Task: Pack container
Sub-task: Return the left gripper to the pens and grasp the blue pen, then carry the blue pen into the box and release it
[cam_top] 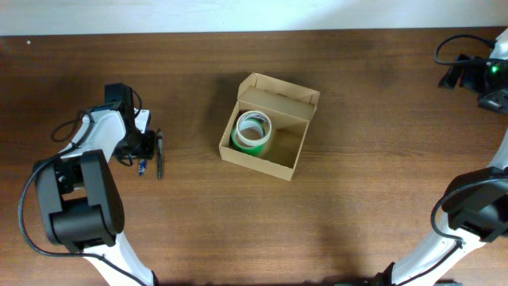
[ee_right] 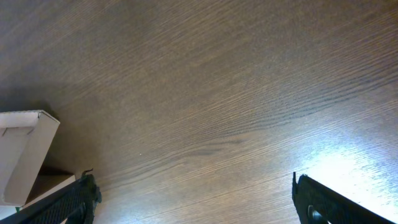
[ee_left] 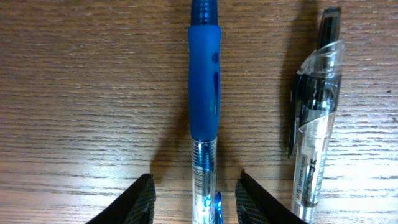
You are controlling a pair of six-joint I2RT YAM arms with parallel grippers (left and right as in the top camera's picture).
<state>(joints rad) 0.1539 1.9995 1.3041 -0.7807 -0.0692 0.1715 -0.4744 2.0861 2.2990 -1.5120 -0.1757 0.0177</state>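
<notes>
**A:** What are they working on?

**B:** A dark brown wood-grain table (cam_top: 357, 95), the grain running side to side. Past the table's edge, beyond the container's far side, lies a pale strip (cam_top: 238, 14). The room beyond that is out of sight.

**A:** Start left of the container.

**B:** Well left of it, the left gripper (ee_left: 196, 190) is low over the wood, its fingers a narrow way apart. One sits on each side of a blue pen (ee_left: 204, 87) with a rubber grip and clear barrel. Wood shows in both gaps, so nothing is clasped. A black-and-clear pen (ee_left: 314, 124) lies parallel just beside it, on the side nearer the container.

**A:** And the container itself?

**B:** The container (cam_top: 258, 161) sits about mid-table, turned slightly askew. It is a plain tan cardboard box, open on top, with its lid flap (cam_top: 287, 94) standing back at the far side. A tape roll (cam_top: 254, 131) lies flat inside against the left wall, green with a white ring on top. I cannot tell whether it is one roll or two.

**A:** Right of it?

**B:** Far right of the container, the right gripper (ee_right: 193, 190) hangs over bare wood, fingers spread wide, holding nothing. A pale cardboard corner of the container shows at the left edge of its view.
</notes>
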